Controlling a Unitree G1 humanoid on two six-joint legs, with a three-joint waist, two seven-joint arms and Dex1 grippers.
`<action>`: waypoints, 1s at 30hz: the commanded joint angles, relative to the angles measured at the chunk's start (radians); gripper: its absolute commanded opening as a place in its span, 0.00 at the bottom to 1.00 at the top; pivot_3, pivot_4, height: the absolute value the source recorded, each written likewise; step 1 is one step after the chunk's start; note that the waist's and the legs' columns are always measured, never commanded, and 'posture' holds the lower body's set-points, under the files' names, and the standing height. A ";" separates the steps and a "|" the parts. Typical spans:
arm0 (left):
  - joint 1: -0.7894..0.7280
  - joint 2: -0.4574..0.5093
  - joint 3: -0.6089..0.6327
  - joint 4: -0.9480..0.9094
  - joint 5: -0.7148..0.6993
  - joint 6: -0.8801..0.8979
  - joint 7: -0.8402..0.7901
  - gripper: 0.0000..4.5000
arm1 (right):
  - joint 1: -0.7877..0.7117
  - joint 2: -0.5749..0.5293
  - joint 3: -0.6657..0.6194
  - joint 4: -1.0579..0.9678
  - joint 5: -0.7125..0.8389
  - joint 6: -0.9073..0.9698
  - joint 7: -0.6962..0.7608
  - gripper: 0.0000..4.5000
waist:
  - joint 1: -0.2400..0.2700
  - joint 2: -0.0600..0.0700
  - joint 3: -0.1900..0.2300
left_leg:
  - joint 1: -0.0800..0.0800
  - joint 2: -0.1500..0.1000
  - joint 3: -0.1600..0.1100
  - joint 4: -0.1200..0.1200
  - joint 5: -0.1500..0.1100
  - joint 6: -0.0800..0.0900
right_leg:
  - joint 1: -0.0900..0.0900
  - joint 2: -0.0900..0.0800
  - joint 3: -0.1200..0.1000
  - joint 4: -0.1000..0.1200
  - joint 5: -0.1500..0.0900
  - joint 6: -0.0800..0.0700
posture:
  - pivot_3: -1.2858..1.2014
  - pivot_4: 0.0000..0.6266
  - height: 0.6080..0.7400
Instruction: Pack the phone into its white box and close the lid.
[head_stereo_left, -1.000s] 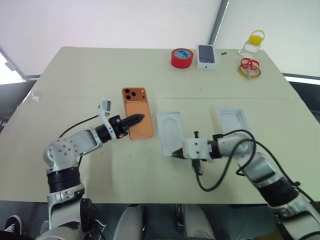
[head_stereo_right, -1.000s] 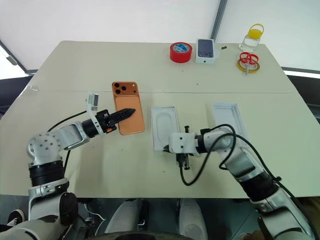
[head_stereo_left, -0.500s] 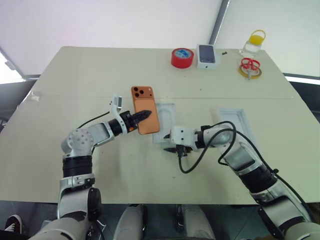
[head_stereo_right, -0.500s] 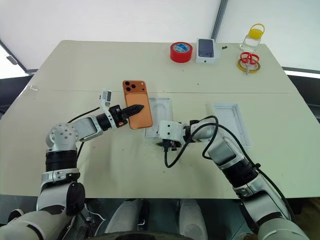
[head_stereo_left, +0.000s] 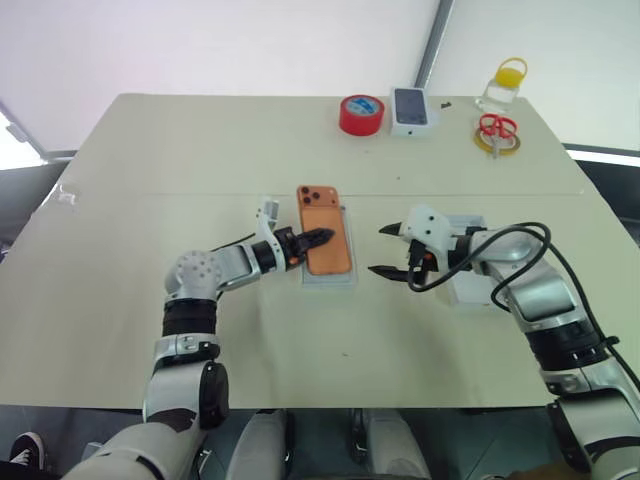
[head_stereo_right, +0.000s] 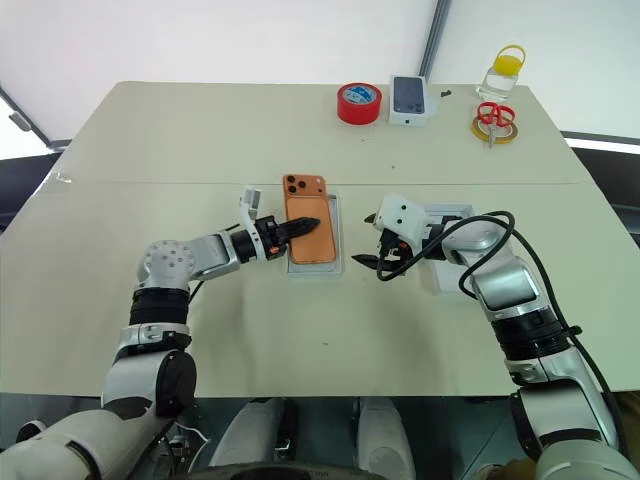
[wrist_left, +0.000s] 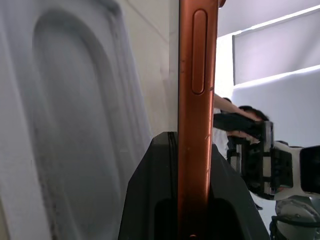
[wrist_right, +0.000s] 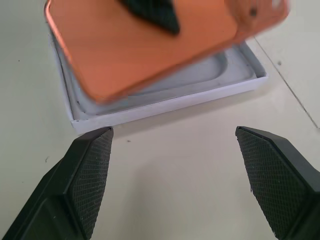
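**Phone hovering over the tray, not dropped in yet**

So we're at the "put the phone in" step. The left gripper has the phone pinched by its long edge, jaws clamped narrow on the thin orange body; the left wrist view shows the phone's side rail running straight up between the two black fingers. The phone sits right over the white box, camera block pointing to 12 o'clock, and from the right wrist view it looks a bit skewed and not down flat in the recess yet, as far as I can judge.

The right gripper is just off the box's 3 o'clock side, jaws spread wide, gripping nothing, fingertips aimed at the tray wall but apart from it.

The lid lies at about 3 o'clock of the box, partly behind the right arm, so that step's not started.

My guess for the next move: square the phone's edges with the tray walls, lower it flat, then let go without dragging it sideways. The right one may need to steady the tray.
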 joint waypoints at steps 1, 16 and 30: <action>-0.051 0.004 0.011 -0.015 -0.017 0.035 -0.009 0.11 | -0.007 0.005 -0.016 -0.040 0.008 -0.016 -0.021 0.92 | 0.000 0.000 0.000 | 0.000 0.000 0.000 0.000 0.000 0.000 | 0.000 0.000 0.000 0.000 0.000 0.000 | 0.52 0.24 1.00; -0.128 0.061 -0.027 -0.027 0.077 0.122 0.060 0.99 | -0.005 0.015 0.000 -0.002 -0.003 -0.052 -0.054 0.92 | 0.008 0.000 0.000 | 0.000 0.000 0.000 0.001 0.000 0.000 | 0.001 -0.001 0.000 0.000 0.000 0.000 | 0.52 0.24 1.00; -0.154 0.103 -0.037 -0.173 0.084 0.237 0.066 0.99 | -0.033 0.033 0.015 0.045 -0.023 -0.089 -0.055 0.92 | 0.008 0.000 0.000 | 0.000 0.000 0.000 0.000 0.001 -0.001 | 0.000 -0.001 0.001 0.000 0.000 0.000 | 0.52 0.24 1.00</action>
